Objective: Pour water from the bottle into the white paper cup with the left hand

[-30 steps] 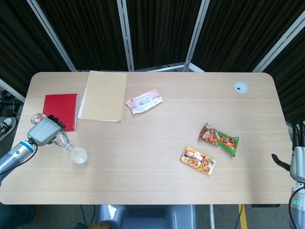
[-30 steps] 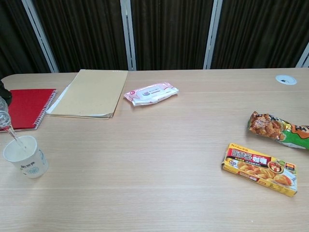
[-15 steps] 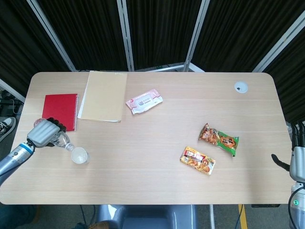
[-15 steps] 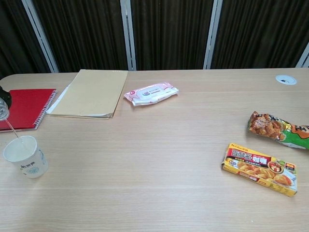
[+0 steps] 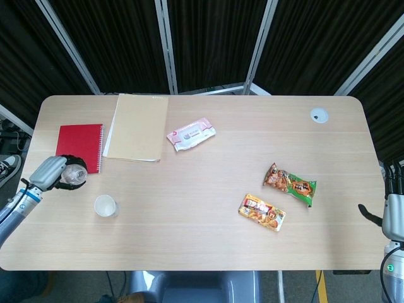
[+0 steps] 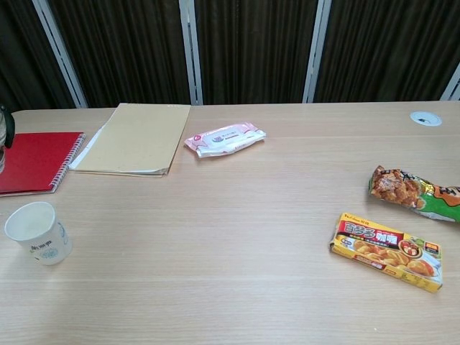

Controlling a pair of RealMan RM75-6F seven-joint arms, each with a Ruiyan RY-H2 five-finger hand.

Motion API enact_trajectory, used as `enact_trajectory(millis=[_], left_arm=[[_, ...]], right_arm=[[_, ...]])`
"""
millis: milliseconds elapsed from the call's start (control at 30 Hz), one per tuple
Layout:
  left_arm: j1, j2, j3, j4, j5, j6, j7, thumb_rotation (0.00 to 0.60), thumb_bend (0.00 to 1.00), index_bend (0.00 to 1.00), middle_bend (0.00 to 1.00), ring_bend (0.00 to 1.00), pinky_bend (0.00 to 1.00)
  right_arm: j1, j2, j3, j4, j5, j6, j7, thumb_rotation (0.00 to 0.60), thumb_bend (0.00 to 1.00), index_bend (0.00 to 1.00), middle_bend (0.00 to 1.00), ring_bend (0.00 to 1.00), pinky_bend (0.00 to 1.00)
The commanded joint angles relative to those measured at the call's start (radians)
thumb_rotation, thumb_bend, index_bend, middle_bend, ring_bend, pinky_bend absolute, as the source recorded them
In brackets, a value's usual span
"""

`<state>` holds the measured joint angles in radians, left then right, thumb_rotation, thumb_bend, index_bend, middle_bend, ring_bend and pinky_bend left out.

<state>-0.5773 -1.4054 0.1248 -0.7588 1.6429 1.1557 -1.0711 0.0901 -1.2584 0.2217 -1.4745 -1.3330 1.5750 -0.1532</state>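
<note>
- Pale wood-grain laminate is seen across the whole table [image 5: 202, 233], which has rounded corners; a white grommet [image 5: 319, 115] is set into it near the far right corner.
- Black pleated curtains [image 5: 208, 38], divided by slanted grey-white frame bars, are seen behind the table's far edge.
- A red spiral notebook [image 5: 80, 145] lies at the far left, and a tan folder [image 5: 137, 126] lies just beside it on its right.
- A pink-and-white wipes packet [image 5: 190, 133] is placed near the folder, toward the middle of the table.
- An orange-and-green snack bag [image 5: 290, 184] and a yellow curry box [image 5: 262, 211] lie on the right half, near each other and well apart from the cup.
- The white paper cup [image 5: 105, 206] stands upright on the near left of the table; printed marks on its side are seen in the chest view [image 6: 37, 233].
- The bottle [image 5: 74, 176] is gripped by the left hand [image 5: 49, 173], fingers wrapped around its body, at the table's left edge just beside the notebook's near corner; it is held apart from the cup, with bare tabletop between them. Its tilt cannot be told for certain.
- The right hand [image 5: 392, 211] is seen only partly at the right edge, off the table; it is open.
- Nothing lies between the bottle and the cup.
</note>
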Motion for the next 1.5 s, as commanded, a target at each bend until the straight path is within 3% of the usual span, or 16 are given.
enact_trajectory(millis=[33,267,533,833,1300,1500], left_arm=[[-0.042,0.056,-0.077,-0.163,-0.054,0.003,-0.172,0.6,0.41,0.55,0.51,0.37,0.39],[-0.112,0.068,-0.184,-0.392,-0.134,-0.056,-0.166,0.6,0.41,0.55,0.51,0.37,0.39],[-0.162,-0.04,-0.254,-0.497,-0.249,-0.175,-0.055,0.6,0.41,0.55,0.51,0.37,0.39],[-0.162,-0.195,-0.268,-0.406,-0.311,-0.238,0.019,0.6,0.4,0.55,0.51,0.37,0.39],[-0.127,-0.347,-0.245,-0.235,-0.278,-0.234,0.012,0.6,0.27,0.55,0.51,0.37,0.37],[-0.118,-0.366,-0.254,-0.216,-0.257,-0.205,0.008,0.6,0.18,0.47,0.4,0.29,0.31]], right_arm=[[0.001,0.001,0.002,-0.003,-0.001,0.002,-0.001,0.6,0.0,0.0,0.0,0.0,0.0],[0.0,0.004,0.003,-0.011,0.0,0.004,-0.004,0.6,0.0,0.0,0.0,0.0,0.0],[-0.001,0.006,0.005,-0.003,0.012,-0.007,0.005,0.6,0.0,0.0,0.0,0.0,0.0],[-0.006,0.011,0.004,0.004,0.024,-0.016,0.021,0.6,0.0,0.0,0.0,0.0,0.0],[0.0,0.011,0.005,0.015,0.036,-0.036,0.027,0.6,0.0,0.0,0.0,0.0,0.0],[0.001,0.011,0.006,0.018,0.038,-0.038,0.029,0.6,0.0,0.0,0.0,0.0,0.0]])
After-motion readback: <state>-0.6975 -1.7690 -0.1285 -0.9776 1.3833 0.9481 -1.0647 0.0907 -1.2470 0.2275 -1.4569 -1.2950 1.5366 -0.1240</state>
